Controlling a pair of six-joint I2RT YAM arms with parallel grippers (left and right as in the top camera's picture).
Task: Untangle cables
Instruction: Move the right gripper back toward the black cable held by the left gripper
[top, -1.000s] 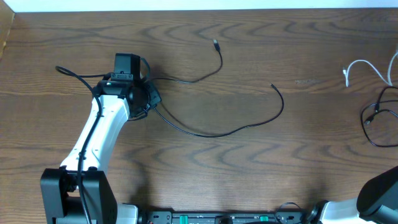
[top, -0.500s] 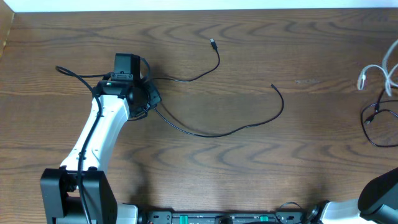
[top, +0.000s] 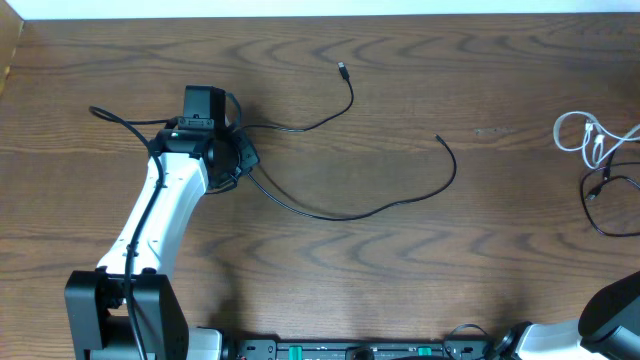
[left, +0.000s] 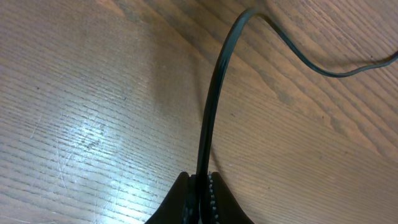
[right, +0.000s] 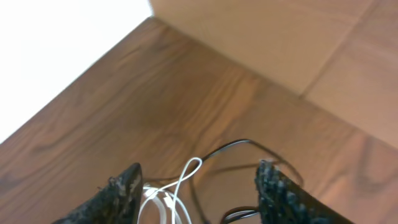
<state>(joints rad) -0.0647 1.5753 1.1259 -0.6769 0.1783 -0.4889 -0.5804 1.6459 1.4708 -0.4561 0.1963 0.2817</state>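
My left gripper (top: 236, 157) is shut on a thin black cable (left: 214, 93), which runs up from between the jaws across the wood. In the overhead view two black strands leave that gripper. One strand (top: 312, 126) ends in a plug at the upper middle. The other strand (top: 340, 213) sweeps right to a bare end. A white cable (top: 577, 131) lies looped at the far right, beside another black cable (top: 598, 192). My right gripper (right: 199, 166) hangs open above them. The white cable (right: 181, 184) and a black loop (right: 247, 144) lie under its jaws, not held.
The brown wooden table (top: 400, 280) has a white strip along its far edge. A raised wooden wall (right: 261, 37) stands just past the right-hand cables. The left arm's white link (top: 160, 215) reaches in from the bottom left, and the right arm's base (top: 610, 310) shows at the bottom right.
The right gripper has opened and the white cable, pulled up toward the right edge before, now lies in a loose loop on the table. The left arm has not moved.
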